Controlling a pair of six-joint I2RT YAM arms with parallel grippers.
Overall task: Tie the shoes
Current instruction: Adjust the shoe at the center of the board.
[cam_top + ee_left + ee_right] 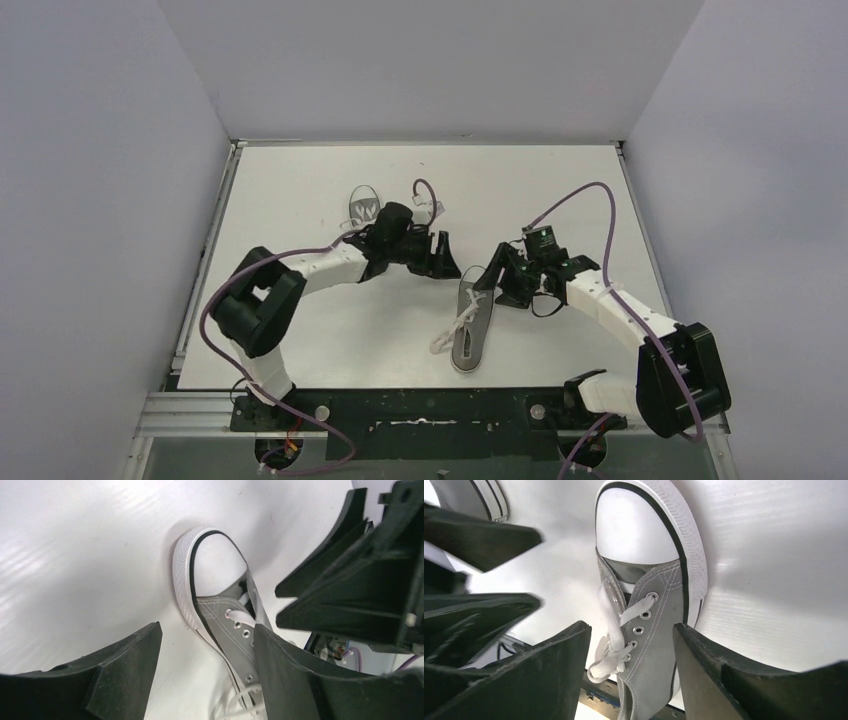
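1. Worktop [300,180]: a white surface that carried both shoes.
2. Far shoe [362,206]: it lay left of centre toward the back, grey with a white sole edge. The left arm partly covered it.
3. Left gripper [446,257]: it stood just left of the near shoe's toe with its jaws spread wide and held nothing. In its wrist view the gripper [207,630] framed the toe cap and the first eyelets.
4. Near shoe [474,322]: it lay at the centre, well apart from the far shoe. Its toe pointed away from the arm bases and sat between the two grippers. The white toe cap and grey canvas showed in both wrist views [225,605] [659,605].
5. Laces [448,335]: white and loose, they trailed off the near shoe's left side onto the worktop. They bunched over the eyelets [610,640].
6. Right gripper [498,280]: it stood just right of the same toe with its jaws spread wide and gripped nothing [631,627].
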